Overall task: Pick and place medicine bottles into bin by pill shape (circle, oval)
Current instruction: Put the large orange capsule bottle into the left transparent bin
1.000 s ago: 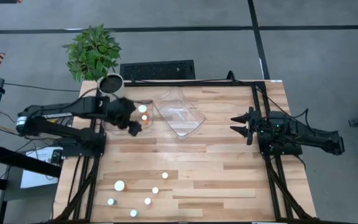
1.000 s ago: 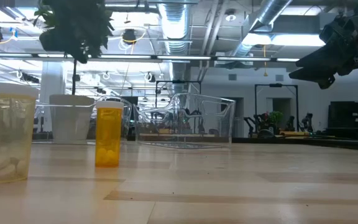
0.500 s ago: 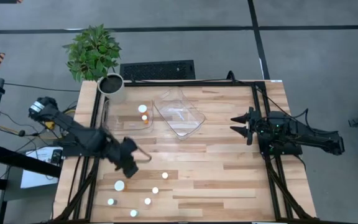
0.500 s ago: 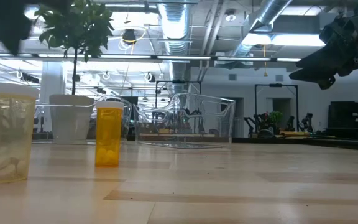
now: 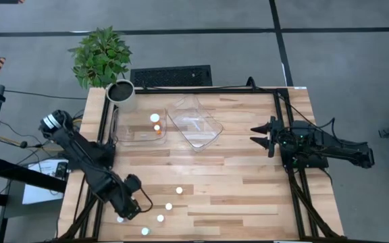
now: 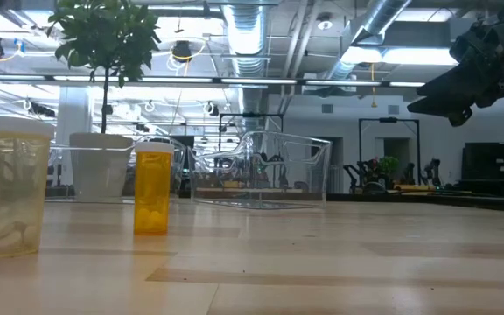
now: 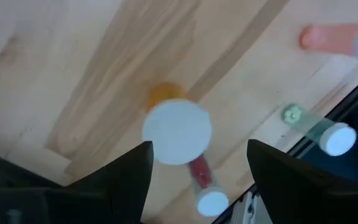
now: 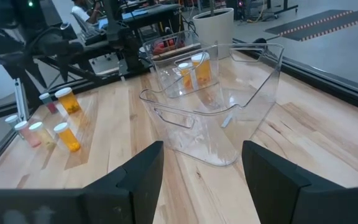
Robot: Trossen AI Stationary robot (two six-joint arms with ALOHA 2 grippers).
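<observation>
Several small amber bottles with white caps (image 5: pixel 169 206) stand at the table's near left. My left gripper (image 5: pixel 132 202) is open and points down over one of them. Its white cap (image 7: pixel 177 132) shows between the two fingers (image 7: pixel 129 180), which stand on either side without touching it. Two more bottles (image 5: pixel 157 123) stand in the left clear bin (image 5: pixel 121 131). Two bottles (image 6: pixel 153 188) also show in the low view. My right gripper (image 5: pixel 262 135) is open and empty, held above the table's right side.
A second clear bin (image 5: pixel 204 135) sits beside the first at the far middle. A white plant pot (image 5: pixel 121 93) stands at the far left corner. Other bottles (image 7: pixel 328 134) stand close around the one under my left gripper. Bare wood lies between the arms.
My left gripper has swung from over the left clear bin toward the table's near edge and now points down over the group of bottles at the near left. The right arm has kept still.
</observation>
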